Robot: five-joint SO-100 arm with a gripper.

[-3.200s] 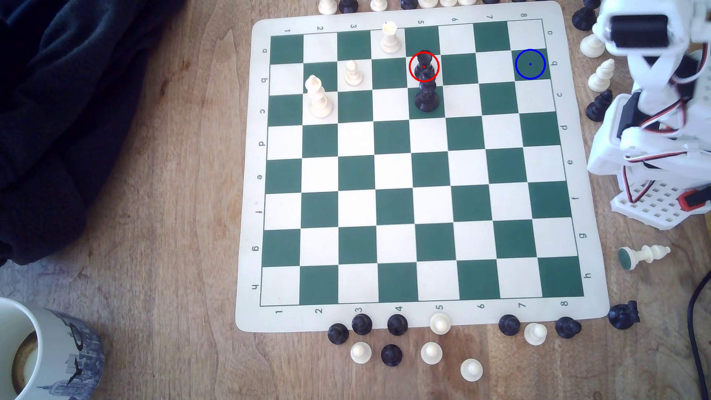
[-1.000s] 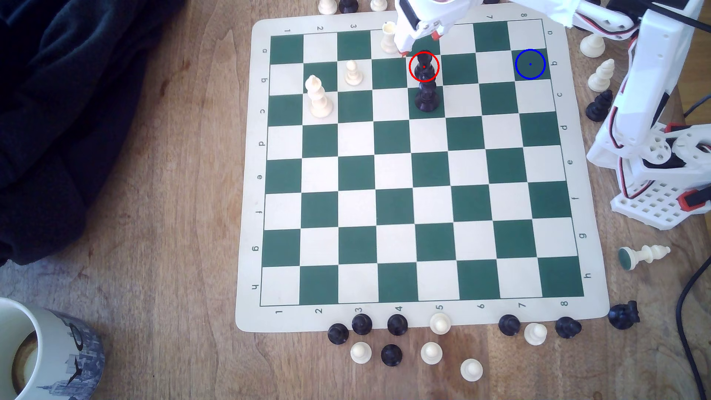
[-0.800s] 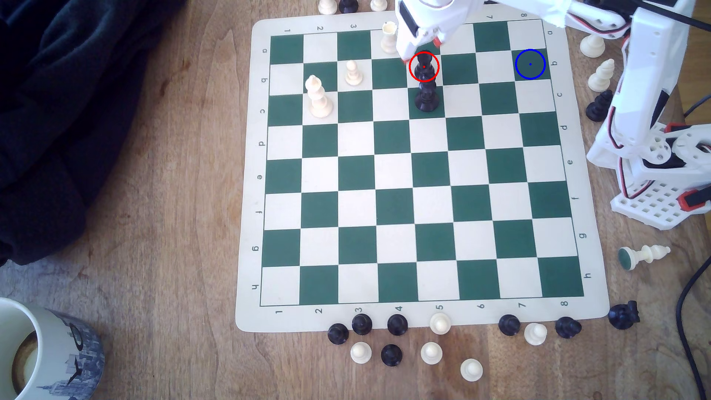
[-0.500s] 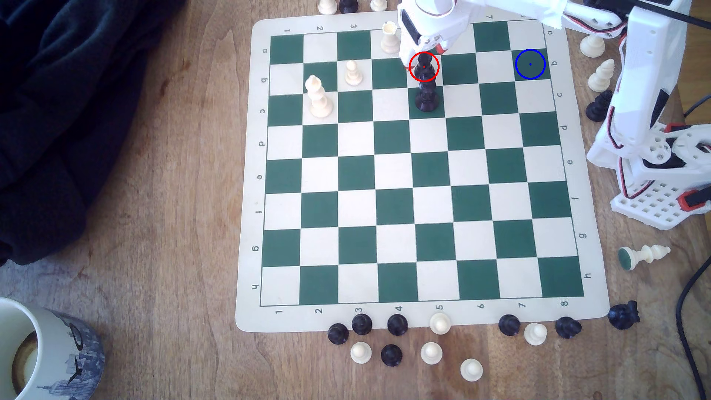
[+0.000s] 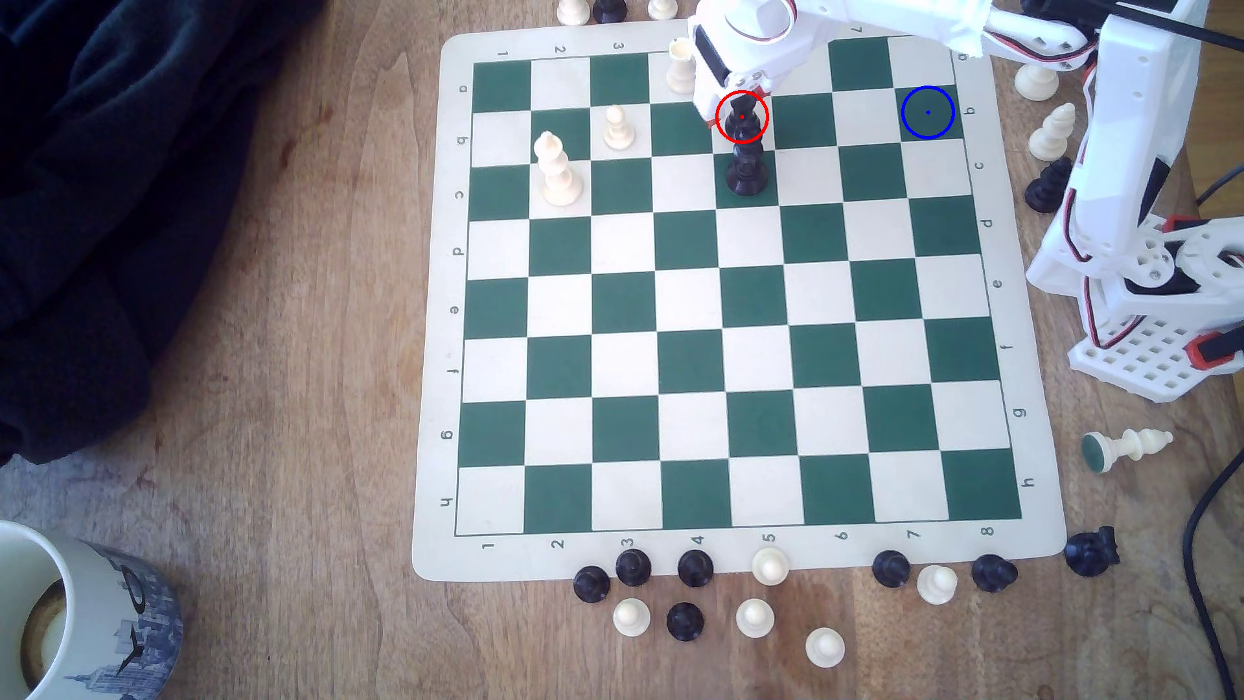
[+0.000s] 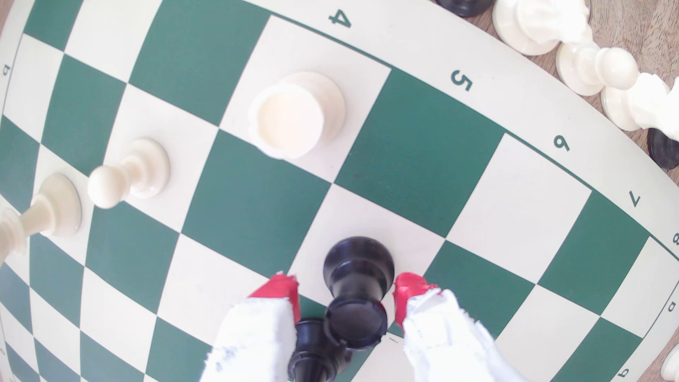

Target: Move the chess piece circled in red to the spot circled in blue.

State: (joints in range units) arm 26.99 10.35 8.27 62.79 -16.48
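Your gripper (image 6: pixel 345 294) straddles the black rook (image 6: pixel 358 283), red-tipped fingers (image 6: pixel 281 292) apart, not yet closed; the rook stands on its red-ringed square near the board's far edge; grasp, lift and carry to the blue-ringed square (image 5: pixel 927 112) remain.

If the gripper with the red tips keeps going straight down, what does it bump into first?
Probably nothing at first: the gripper straddles the blunt-topped black plastic chess piece, one red fingertip on each side. Going on, the tips would likely meet its cream square; depth is unclear.
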